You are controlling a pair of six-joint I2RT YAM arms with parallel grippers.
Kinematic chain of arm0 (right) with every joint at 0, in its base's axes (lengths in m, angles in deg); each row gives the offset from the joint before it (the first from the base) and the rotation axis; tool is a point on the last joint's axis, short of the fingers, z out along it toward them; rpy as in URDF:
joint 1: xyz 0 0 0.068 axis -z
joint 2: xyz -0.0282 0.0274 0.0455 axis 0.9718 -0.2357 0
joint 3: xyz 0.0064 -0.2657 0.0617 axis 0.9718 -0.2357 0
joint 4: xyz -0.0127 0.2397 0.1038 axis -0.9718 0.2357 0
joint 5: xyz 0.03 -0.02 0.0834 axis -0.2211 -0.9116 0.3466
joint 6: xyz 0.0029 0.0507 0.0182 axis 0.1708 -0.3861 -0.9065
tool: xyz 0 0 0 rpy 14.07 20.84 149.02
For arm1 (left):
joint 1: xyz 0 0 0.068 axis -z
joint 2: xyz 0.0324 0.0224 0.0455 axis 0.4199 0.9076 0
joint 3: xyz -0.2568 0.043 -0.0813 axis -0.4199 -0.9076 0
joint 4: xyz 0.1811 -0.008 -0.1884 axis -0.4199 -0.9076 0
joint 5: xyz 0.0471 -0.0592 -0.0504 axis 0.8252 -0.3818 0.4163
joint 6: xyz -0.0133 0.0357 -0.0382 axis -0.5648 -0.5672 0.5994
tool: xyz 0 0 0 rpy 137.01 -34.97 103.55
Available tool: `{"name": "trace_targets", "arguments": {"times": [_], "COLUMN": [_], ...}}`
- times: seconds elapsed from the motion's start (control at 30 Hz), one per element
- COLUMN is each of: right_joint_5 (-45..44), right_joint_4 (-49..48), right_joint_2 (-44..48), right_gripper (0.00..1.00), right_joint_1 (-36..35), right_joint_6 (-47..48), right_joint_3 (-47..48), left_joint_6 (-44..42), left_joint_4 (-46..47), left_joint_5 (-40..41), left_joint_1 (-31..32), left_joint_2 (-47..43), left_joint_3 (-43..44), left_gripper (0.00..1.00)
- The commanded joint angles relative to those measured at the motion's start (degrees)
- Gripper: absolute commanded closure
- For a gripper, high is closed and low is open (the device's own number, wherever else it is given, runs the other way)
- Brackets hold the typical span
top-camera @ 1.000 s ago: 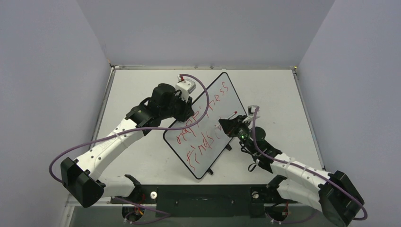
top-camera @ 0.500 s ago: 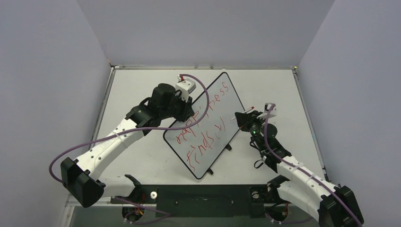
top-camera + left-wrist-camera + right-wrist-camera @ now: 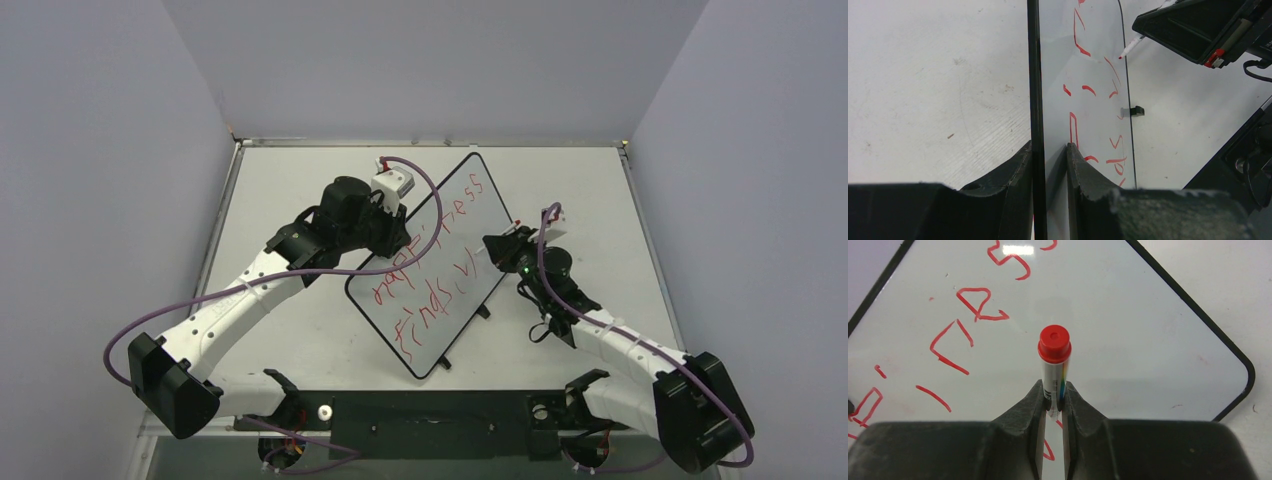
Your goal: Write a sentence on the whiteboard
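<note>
Lying diagonally across the table (image 3: 290,180), the whiteboard (image 3: 448,318) carries the sentence (image 3: 432,255) in red. From the left wrist, the left gripper (image 3: 1048,150) pinches the whiteboard's black left rim. From the right wrist, the right gripper (image 3: 1053,395) clamps a red-ended marker (image 3: 1054,355) over the whiteboard's right corner.

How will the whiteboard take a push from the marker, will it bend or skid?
Probably stiff: the rim of the whiteboard runs dead straight through the left claw, which pinches just one edge. Likely slippery: its glossy face mirrors a light, so the marker in the right claw could skid. Thin, so probably light; unpinched, it might slide on the table.
</note>
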Motion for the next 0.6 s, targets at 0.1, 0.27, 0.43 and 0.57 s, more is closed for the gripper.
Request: {"name": "trace_targets", "arguments": {"times": [0.1,0.27,0.43,0.57], "right_joint_5": [1.26,1.55,2.42,3.09], "right_joint_4": [-4.56,-4.89,-5.75,-6.19], "right_joint_2": [-1.44,-2.65,-5.13,-6.88], "right_gripper": [1.00,1.00,1.00,1.00], "right_joint_1": [0.44,1.42,1.84,1.82], "right_joint_6": [0.74,0.76,0.63,1.54], "right_joint_3": [4.53,5.04,5.05,5.09], "left_joint_6": [-5.02,-4.98,-4.99,-5.00], "left_joint_4": [0.95,1.02,1.00,1.01], "left_joint_5": [3.28,3.31,3.30,3.33], "left_joint_1": [0.02,0.04,0.06,0.02], "left_joint_2": [-1.73,-1.70,-1.59,-1.58], "left_joint_3": [0.05,0.06,0.01,0.01], "left_gripper": [1.00,1.00,1.00,1.00]}}
